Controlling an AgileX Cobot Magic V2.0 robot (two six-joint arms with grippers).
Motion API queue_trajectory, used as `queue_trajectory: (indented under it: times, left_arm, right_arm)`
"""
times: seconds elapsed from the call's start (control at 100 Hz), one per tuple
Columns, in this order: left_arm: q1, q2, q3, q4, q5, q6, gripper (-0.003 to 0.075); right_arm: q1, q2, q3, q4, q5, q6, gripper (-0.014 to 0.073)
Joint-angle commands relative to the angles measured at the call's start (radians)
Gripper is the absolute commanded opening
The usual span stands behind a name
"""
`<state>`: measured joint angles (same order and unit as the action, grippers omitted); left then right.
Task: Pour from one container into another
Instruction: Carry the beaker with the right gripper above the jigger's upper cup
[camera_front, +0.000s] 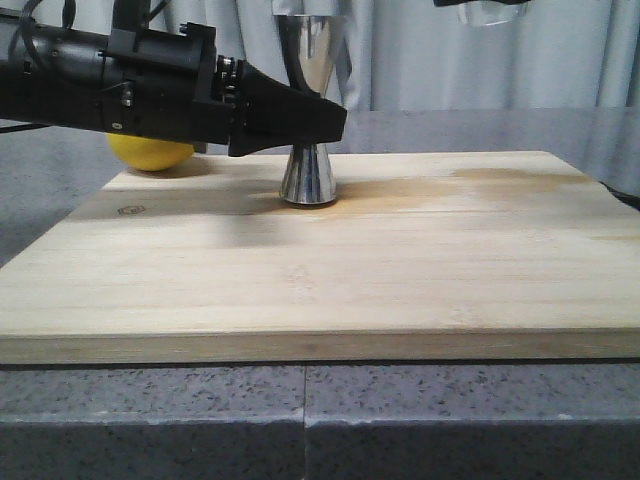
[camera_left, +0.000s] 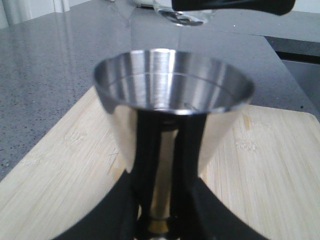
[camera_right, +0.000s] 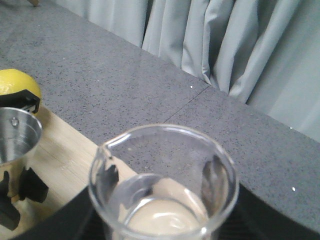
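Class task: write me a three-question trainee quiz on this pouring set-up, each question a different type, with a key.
1. True or false: the steel jigger stands upright on the wooden board.
2. Which claw holds the glass beaker? A) left B) right
3. Fill in: the yellow fruit behind the left claw is a ____.

Key: 1 true; 2 B, the right claw grips it, raised off the board; 3 lemon.

Jigger (camera_front: 310, 110) upright on board (camera_front: 400, 270), lemon (camera_front: 150, 152) behind-left, beaker (camera_front: 490, 10) raised to right
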<state>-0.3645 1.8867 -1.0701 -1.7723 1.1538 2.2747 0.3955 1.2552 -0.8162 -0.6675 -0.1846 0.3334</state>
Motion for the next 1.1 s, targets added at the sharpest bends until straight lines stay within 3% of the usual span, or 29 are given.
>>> queue_trajectory:
  times: [0.0,0.34,1.09]
  left_arm:
    - [-0.007,-0.046,-0.029,-0.079,0.104,-0.004,-0.0019]
    - [-0.007,-0.046,-0.029,-0.079,0.104,-0.004,-0.0019]
    - [-0.007,-0.046,-0.029,-0.079,0.104,-0.004,-0.0019]
  right_arm:
    - [0.01,-0.004,-0.073,-0.055,-0.017,0.034,0.0279]
    - [0.074,0.043,-0.159,-0.272,0.006,0.122,0.0279]
    - [0.109,0.116,-0.224,-0.568,0.051,0.139,0.0279]
